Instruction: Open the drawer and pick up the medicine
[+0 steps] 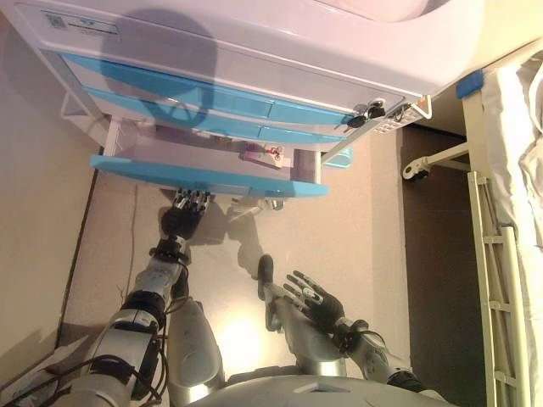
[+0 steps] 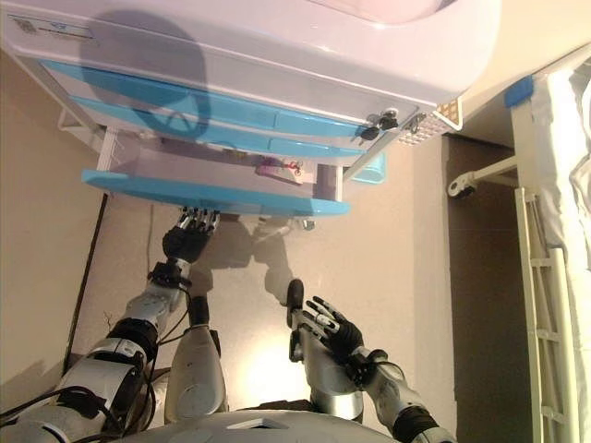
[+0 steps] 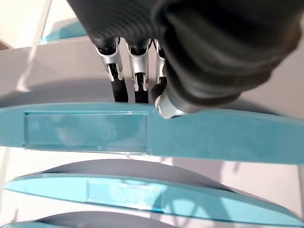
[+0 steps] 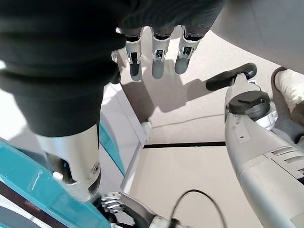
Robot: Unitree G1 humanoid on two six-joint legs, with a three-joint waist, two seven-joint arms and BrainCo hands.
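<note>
The white cabinet's lowest drawer is pulled out, its blue front (image 1: 208,178) towards me; it also shows in the left wrist view (image 3: 85,130). Inside lies the medicine (image 1: 261,153), a small pink-and-white pack near the drawer's right end, also in the right eye view (image 2: 277,170). My left hand (image 1: 182,216) is just below the drawer front with bent fingers (image 3: 126,80), their tips at its lower edge. My right hand (image 1: 312,298) hangs low and apart from the cabinet, fingers (image 4: 156,61) spread and empty.
Two upper blue drawers (image 1: 187,89) are shut. A key bunch (image 1: 365,114) hangs at the cabinet's right corner. A bed with a white side rail (image 1: 501,280) and a caster wheel (image 1: 416,170) stand to the right. Beige floor lies below the drawer.
</note>
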